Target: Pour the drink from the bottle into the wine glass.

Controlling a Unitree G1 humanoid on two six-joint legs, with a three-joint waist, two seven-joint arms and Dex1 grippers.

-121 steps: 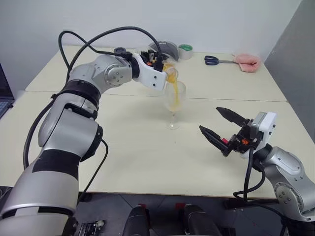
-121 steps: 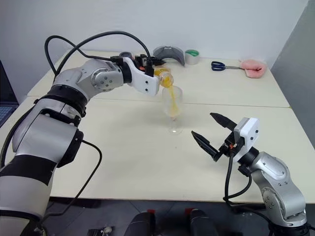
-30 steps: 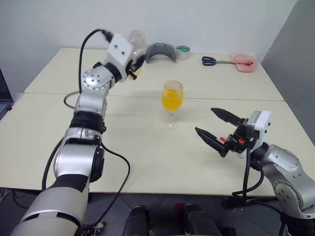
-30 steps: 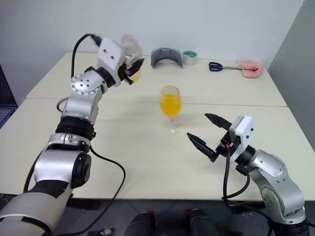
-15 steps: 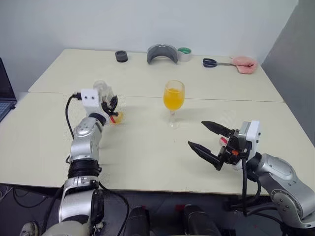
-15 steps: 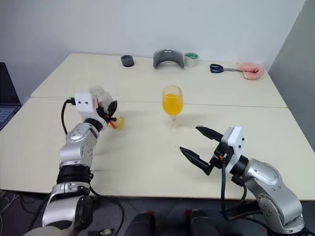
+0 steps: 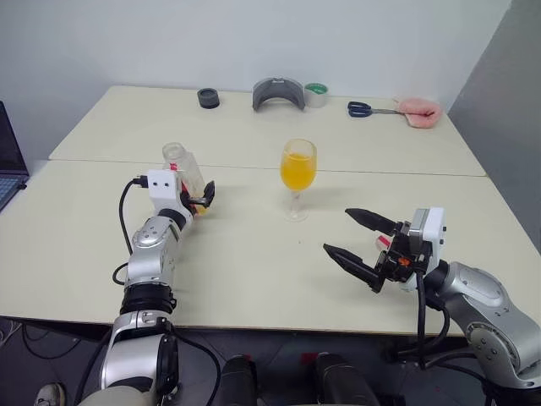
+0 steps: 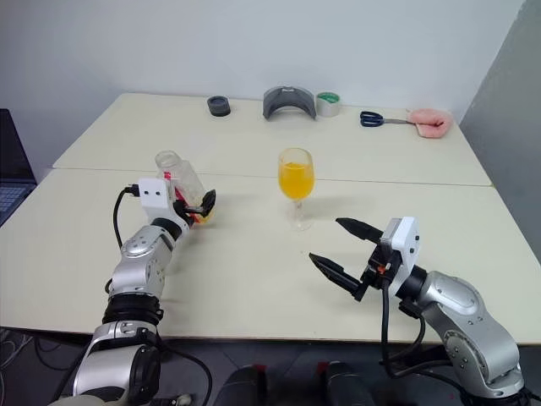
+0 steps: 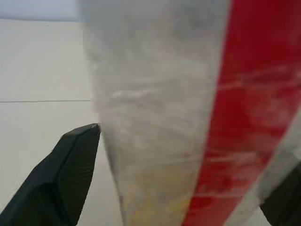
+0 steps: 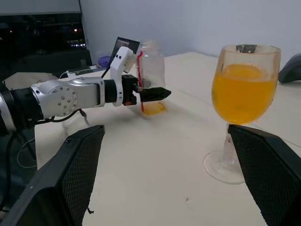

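Two claws are over the tabletop (image 7: 254, 262), with the wine glass (image 7: 297, 173) of drink (image 7: 297, 172) standing between them. Left of the glass, the nearly empty bottle (image 8: 177, 182) stands between the left claw's (image 8: 199, 211) parted fingers. Right of the glass, the right claw (image 7: 355, 241) is wide open and empty.

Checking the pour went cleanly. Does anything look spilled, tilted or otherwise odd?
No spill shows. The wine glass stands upright holding the drink. The bottle sits upright between the left gripper fingers, uncapped, nearly empty.
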